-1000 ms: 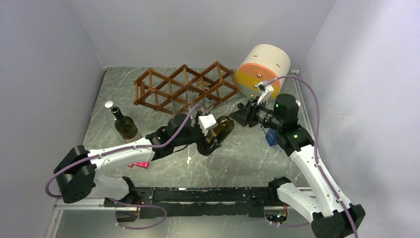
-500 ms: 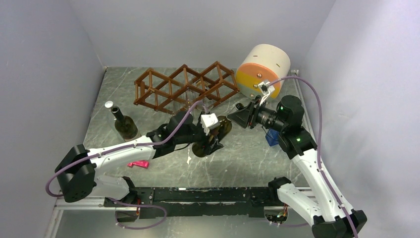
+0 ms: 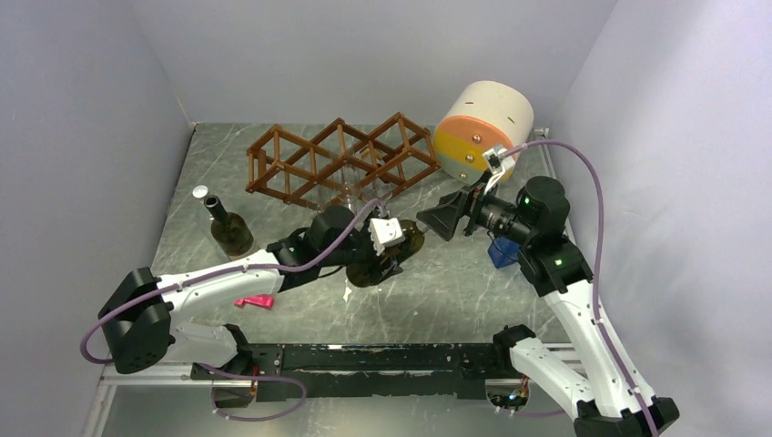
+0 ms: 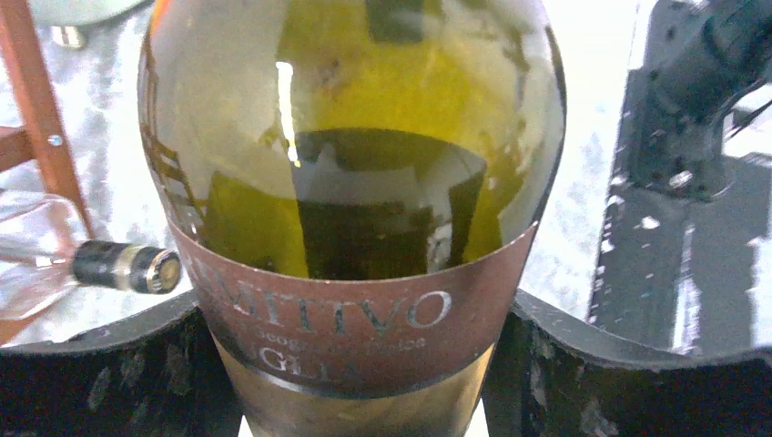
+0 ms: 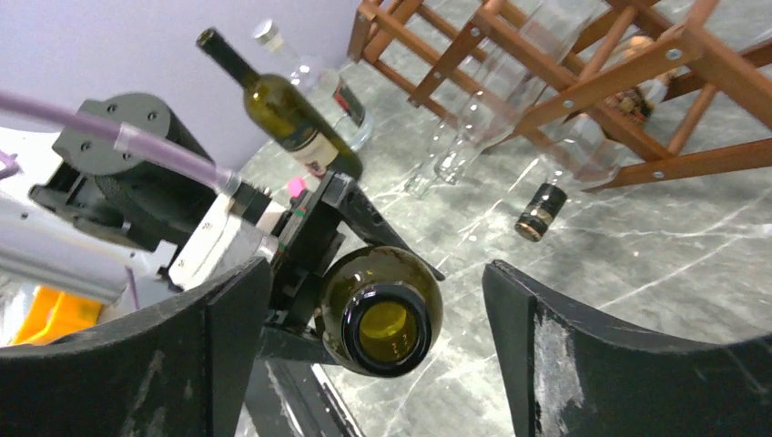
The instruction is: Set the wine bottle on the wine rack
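The wine bottle [image 3: 393, 250], olive green glass with a brown label, lies tilted above the table in the middle. My left gripper [image 3: 378, 257] is shut on its body, with its fingers [image 4: 100, 373] pressed against both sides of the label on the bottle [image 4: 350, 182]. The bottle's open mouth [image 5: 382, 328] points at my right gripper [image 5: 373, 273], which stands open around it without touching. In the top view the right gripper [image 3: 439, 218] sits just right of the neck. The reddish-brown wine rack [image 3: 341, 159] stands at the back, behind the bottle.
Clear glass bottles [image 3: 350, 187] lie in the rack [image 5: 583, 82], one with a dark capped neck [image 5: 537, 211]. A second green bottle [image 3: 228, 228] stands at the left. A cream, orange and yellow cylinder [image 3: 478, 127] stands at the back right. A pink item [image 3: 255, 301] and a blue item [image 3: 499, 252] lie on the table.
My right gripper has opened, let go of the bottle's neck and risen a little. My left gripper has closed in on the bottle's body.
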Controlling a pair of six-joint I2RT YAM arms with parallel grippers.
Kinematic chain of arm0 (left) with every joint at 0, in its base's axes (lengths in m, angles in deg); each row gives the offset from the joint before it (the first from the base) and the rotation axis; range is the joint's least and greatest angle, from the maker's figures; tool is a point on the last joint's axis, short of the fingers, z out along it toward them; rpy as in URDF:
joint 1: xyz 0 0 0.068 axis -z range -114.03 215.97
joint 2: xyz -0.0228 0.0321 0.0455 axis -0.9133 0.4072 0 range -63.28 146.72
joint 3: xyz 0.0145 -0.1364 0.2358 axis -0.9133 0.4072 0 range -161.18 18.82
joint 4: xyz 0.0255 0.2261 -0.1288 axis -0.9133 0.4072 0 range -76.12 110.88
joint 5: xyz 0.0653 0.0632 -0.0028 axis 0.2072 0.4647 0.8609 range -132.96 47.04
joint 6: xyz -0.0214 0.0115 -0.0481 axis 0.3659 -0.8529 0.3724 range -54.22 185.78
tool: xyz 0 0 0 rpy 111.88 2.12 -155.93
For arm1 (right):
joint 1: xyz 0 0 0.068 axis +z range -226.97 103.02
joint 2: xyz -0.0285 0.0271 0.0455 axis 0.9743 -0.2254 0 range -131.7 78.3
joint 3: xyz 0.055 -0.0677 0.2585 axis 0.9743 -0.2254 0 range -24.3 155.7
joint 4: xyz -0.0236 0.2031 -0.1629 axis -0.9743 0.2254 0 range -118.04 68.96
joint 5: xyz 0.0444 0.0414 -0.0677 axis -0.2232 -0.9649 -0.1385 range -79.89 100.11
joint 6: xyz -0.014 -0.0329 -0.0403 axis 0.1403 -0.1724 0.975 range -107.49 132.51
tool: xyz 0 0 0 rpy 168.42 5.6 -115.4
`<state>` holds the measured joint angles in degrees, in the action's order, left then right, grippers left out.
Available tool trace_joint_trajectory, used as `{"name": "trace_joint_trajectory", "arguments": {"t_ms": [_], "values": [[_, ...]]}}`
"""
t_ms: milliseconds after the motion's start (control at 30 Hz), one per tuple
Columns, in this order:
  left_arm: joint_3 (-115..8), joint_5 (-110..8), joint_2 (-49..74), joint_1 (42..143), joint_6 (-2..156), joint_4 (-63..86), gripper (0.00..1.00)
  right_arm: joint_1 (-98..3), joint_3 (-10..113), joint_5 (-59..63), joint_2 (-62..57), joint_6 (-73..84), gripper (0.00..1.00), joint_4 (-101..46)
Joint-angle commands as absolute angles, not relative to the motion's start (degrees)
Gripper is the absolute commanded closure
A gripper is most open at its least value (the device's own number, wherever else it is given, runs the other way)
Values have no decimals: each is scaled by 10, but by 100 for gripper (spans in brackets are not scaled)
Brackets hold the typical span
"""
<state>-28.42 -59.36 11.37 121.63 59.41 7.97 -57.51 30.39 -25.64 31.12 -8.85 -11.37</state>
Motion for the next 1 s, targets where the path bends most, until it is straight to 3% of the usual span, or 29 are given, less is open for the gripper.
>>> {"name": "trace_joint_trajectory", "arguments": {"t_ms": [0, 100, 300, 533, 733, 967], "values": [[-334, -538, 82, 1219, 463, 72, 93, -575, 328, -176, 333, -40, 7, -66], [-366, -515, 84, 1219, 358, 92, 93, -574, 354, -134, 335, -13, 5, -40], [-350, -521, 65, 1219, 68, 49, 93, -575, 377, -163, 336, 3, 6, -14], [-411, -481, 131, 1215, -193, 77, 93, -575, 376, -157, 346, -4, 7, 9], [-519, -486, 185, 1210, -272, 118, 93, -574, 373, -157, 333, 0, 12, 35], [-548, -489, 203, 1192, -339, 146, 93, -575, 374, -112, 349, 19, 14, 81]]}}
